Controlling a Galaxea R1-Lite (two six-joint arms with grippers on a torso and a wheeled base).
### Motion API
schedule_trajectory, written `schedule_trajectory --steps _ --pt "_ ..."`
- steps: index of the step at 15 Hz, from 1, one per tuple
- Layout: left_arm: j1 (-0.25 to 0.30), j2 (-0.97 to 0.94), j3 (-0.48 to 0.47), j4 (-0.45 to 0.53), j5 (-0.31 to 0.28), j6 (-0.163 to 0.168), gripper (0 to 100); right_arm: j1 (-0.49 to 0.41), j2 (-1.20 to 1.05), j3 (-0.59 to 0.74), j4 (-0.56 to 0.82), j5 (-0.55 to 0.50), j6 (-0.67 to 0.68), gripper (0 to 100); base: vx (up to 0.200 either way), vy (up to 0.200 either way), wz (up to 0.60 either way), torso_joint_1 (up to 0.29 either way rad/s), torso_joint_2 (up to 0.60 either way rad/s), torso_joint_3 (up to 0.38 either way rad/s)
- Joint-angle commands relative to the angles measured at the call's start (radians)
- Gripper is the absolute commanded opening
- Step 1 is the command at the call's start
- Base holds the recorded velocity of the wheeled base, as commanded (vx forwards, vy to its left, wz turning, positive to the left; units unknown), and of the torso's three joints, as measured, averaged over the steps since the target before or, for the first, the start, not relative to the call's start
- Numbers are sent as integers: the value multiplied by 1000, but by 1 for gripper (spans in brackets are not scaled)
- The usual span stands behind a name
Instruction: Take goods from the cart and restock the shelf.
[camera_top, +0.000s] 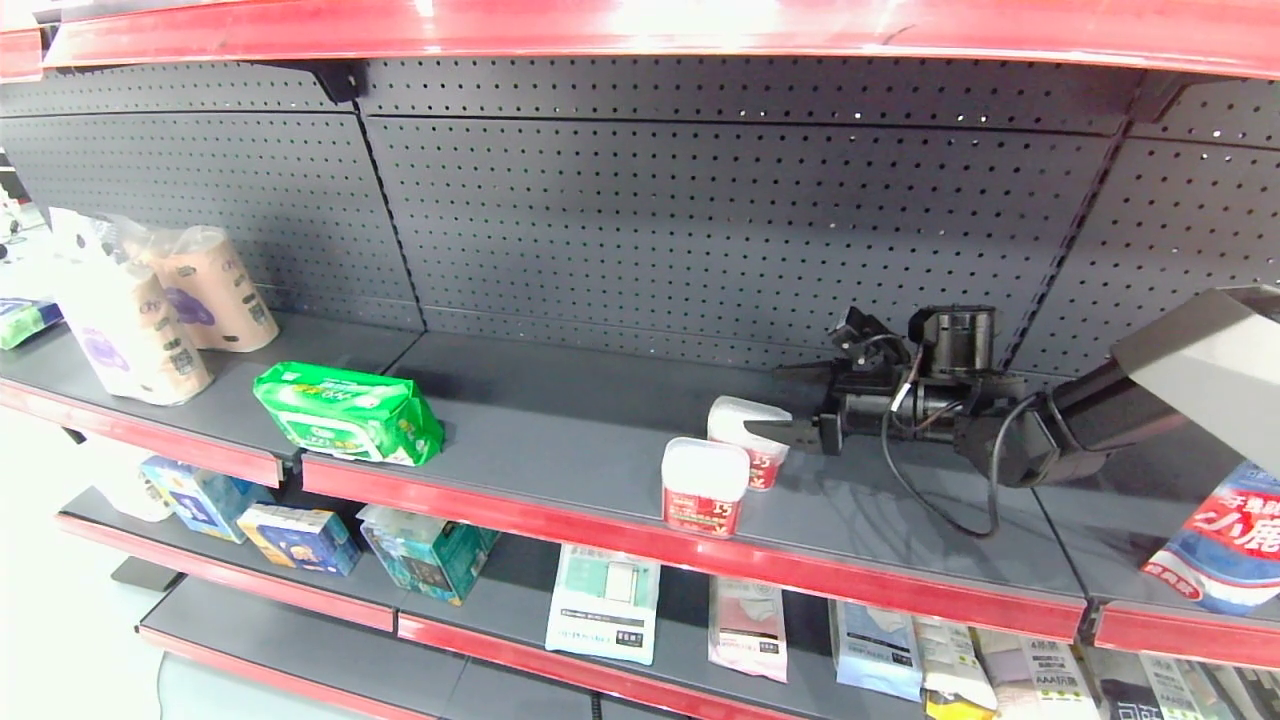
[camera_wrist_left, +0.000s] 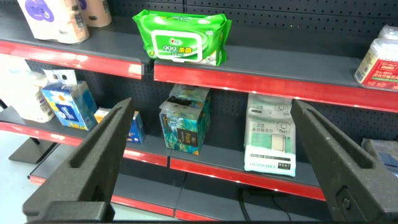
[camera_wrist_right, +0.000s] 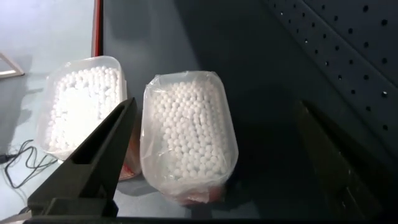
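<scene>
Two small jars with white lids and red labels stand on the grey shelf (camera_top: 560, 440). The front jar (camera_top: 704, 486) (camera_wrist_right: 81, 109) is at the red edge. Just behind it, the rear jar (camera_top: 745, 437) (camera_wrist_right: 189, 134) stands between the spread fingers of my right gripper (camera_top: 780, 432) (camera_wrist_right: 214, 124), closer to one finger (camera_wrist_right: 106, 149). That gripper is open and low over the shelf. My left gripper (camera_wrist_left: 211, 106) is open with nothing between its fingers, facing the shelf front below a green wipes pack (camera_wrist_left: 181, 37) (camera_top: 348, 413).
Toilet roll packs (camera_top: 130, 320) stand at the shelf's left end, and a blue-white pack (camera_top: 1225, 545) lies at the right. A pegboard wall (camera_top: 700, 220) closes the back. Boxes and pouches (camera_wrist_left: 185, 118) stand on the shelf below. Bare shelf lies between the wipes and the jars.
</scene>
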Motion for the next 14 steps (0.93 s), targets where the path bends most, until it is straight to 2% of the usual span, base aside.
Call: schedule_trajectory --steps 1,5,7,11,14 --pt "0 -2 0 0 0 1 100 -1 -45 23 -1 -13 2 100 0 0 0 0 0 0" --pt "0 0 0 0 0 1 100 12 -160 106 -1 -136 114 100 0 0 0 0 0 0" --pt "0 0 0 0 0 0 100 19 -223 158 -1 -179 118 100 0 0 0 0 0 0" --pt "0 0 0 0 0 0 100 85 -449 279 -1 -417 250 100 0 0 0 0 0 0" --pt "0 0 0 0 0 0 100 85 -627 417 -1 -463 266 100 0 0 0 0 0 0"
